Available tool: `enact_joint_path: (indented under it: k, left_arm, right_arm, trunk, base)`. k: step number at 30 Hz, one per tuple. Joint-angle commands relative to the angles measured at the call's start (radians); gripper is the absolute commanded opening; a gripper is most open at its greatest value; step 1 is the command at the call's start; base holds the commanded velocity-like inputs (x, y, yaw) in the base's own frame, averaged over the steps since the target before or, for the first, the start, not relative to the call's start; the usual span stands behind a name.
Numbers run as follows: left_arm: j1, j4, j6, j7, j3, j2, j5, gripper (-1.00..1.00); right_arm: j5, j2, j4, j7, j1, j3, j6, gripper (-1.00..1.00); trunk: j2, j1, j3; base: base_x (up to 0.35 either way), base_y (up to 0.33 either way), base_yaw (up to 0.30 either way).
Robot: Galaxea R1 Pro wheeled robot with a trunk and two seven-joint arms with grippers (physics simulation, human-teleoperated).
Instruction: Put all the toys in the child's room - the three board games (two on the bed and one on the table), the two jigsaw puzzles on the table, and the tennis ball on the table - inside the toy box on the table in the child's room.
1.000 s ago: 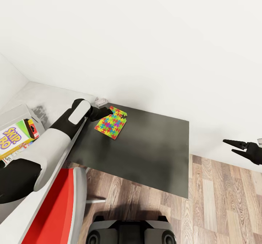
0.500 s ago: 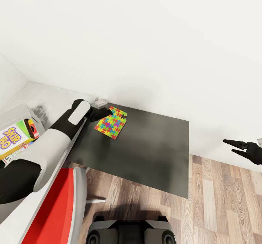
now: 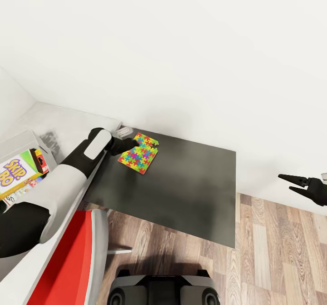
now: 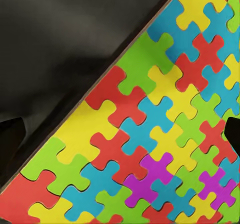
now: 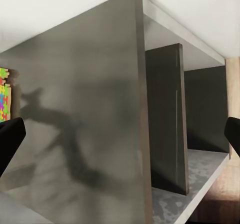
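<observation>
Head view: the left gripper [image 3: 131, 142] is reaching over the jigsaw puzzle [image 3: 139, 153], which is lying flat on the dark desk [image 3: 190, 191] near its far left corner; its jaws are spread, gripping nothing. The thin puzzle risks sliding away instead of lifting. The right gripper [image 3: 290, 183] is hanging released.

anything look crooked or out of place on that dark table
Mildly. The jigsaw puzzle lies flat on the dark table but is turned at an angle to the table's edges, near the far left corner, with the left claw at its edge. No damage or spill shows. The right claw hangs open off to the side over the floor.
</observation>
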Motion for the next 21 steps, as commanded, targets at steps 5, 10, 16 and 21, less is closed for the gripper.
enact_joint_path:
  k: [5, 10, 16, 21]
  left_arm:
    - [0.001, -0.001, -0.011, 0.008, -0.007, 0.006, 0.011, 1.00]
    - [0.003, -0.001, -0.023, 0.008, -0.009, 0.010, 0.011, 1.00]
    - [0.003, -0.001, -0.028, 0.007, -0.011, 0.012, 0.011, 1.00]
    - [0.003, -0.001, -0.030, 0.007, -0.011, 0.015, 0.011, 1.00]
  right_arm:
    - [0.010, 0.000, 0.000, 0.010, -0.001, -0.001, 0.005, 1.00]
    - [0.010, 0.000, 0.000, 0.010, -0.001, -0.001, 0.005, 1.00]
    - [0.010, 0.000, 0.000, 0.010, -0.001, -0.001, 0.005, 1.00]
    - [0.010, 0.000, 0.000, 0.010, -0.001, -0.001, 0.005, 1.00]
  trunk:
    - [-0.002, 0.001, -0.001]
    - [-0.002, 0.001, -0.001]
    - [-0.002, 0.001, -0.001]
    - [-0.002, 0.001, -0.001]
  base:
    - [0.000, 0.000, 0.000]
    - [0.000, 0.000, 0.000]
    - [0.000, 0.000, 0.000]
    - [0.000, 0.000, -0.001]
